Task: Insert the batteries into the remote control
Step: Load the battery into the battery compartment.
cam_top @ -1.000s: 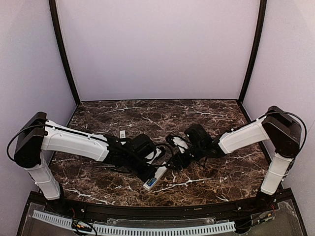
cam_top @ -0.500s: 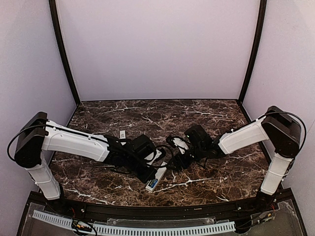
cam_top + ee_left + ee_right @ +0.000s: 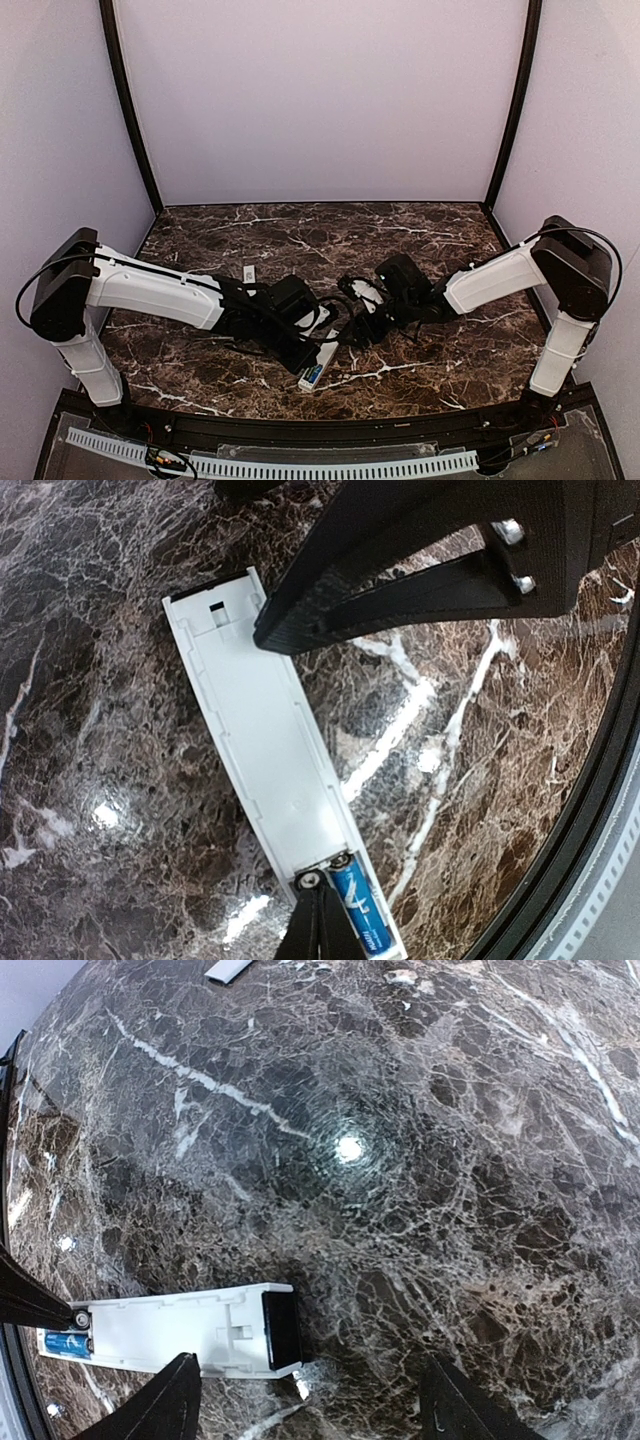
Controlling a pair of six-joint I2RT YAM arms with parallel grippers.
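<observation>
Slim white remote control [image 3: 265,730], back open with two batteries at its end, lies front-centre on dark veined marble table [image 3: 420,235], lilac walls [image 3: 320,100] around; left gripper [image 3: 313,930] pressed together, right gripper [image 3: 310,1370] spread.

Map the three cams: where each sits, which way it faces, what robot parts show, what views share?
Top external: above and behind the bases, facing down and forward over the table; left arm and right arm show.
Left wrist: looks down on remote control and batteries; left gripper shut at bottom.
Right wrist: looks down at table; right gripper open.
Shared: all three see remote control and batteries.
</observation>
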